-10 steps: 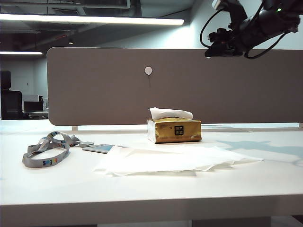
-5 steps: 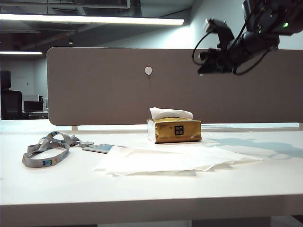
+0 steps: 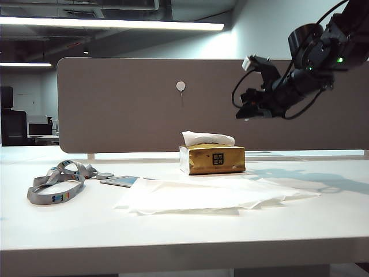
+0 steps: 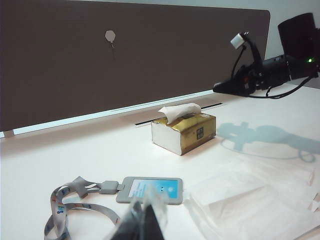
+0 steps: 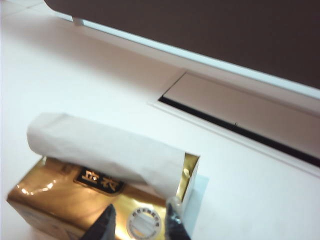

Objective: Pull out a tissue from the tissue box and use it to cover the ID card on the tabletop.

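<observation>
White counter (image 3: 323,231), wide and plain. Broad pile of white sheets (image 3: 213,195) in front of the tissue box (image 3: 214,159), tissue (image 3: 207,138) poking from its top. ID card (image 4: 152,189) beside the pile, uncovered. Right claw (image 5: 137,220) above the box, tips slightly apart, empty. Left claw (image 4: 142,222) low near the card, tips together.

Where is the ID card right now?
In the exterior view the ID card lies flat on the left of the table, between the lanyard and the pile of white sheets.
</observation>
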You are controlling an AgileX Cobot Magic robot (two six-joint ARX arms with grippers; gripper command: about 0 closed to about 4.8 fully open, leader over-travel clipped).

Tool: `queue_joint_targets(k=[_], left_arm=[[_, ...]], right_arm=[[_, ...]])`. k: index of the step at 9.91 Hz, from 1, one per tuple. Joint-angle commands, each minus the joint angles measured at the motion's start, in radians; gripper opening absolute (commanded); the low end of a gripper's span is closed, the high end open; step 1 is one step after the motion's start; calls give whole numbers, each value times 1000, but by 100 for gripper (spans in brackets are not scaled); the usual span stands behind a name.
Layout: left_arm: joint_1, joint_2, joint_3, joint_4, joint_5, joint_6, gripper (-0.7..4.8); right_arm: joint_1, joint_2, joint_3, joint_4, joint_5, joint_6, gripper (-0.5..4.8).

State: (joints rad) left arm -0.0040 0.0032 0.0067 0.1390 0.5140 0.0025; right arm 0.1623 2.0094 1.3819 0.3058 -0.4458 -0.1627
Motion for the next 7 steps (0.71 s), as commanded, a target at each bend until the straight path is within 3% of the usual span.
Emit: queue_joint_targets(k=[1,7], left_arm=[[-2,1,4,12,6,-4,-5],[-2,1,4,11,6,-3,-5]], right_arm=[[5,47,4,26,-6,-55,191],[8,137,29,143,-5,-56,214]])
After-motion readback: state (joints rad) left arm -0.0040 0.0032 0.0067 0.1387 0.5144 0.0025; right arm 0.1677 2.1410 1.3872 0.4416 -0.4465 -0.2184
